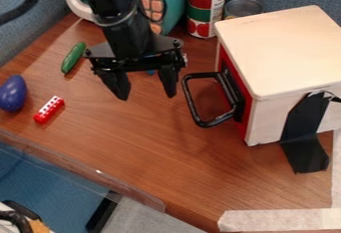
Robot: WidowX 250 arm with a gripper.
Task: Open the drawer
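The gripper (148,93) hangs above the table at upper centre, its two fingers spread apart with nothing held between them. Just to its right stands a wooden box (283,53) with a pale top and a red front. On that front, facing left toward the gripper, is the drawer's black loop handle (192,101). The right fingertip is close to the handle's upper left part; whether they touch I cannot tell. The drawer front (241,90) looks flush with the box.
A purple eggplant (13,93), a red brick (49,109) and a green cucumber (73,58) lie at left. Two cans (206,8) stand behind, beside a teal box (174,0). Black tape (303,132) holds the wooden box's near side. A clear rail (86,170) edges the table (166,162).
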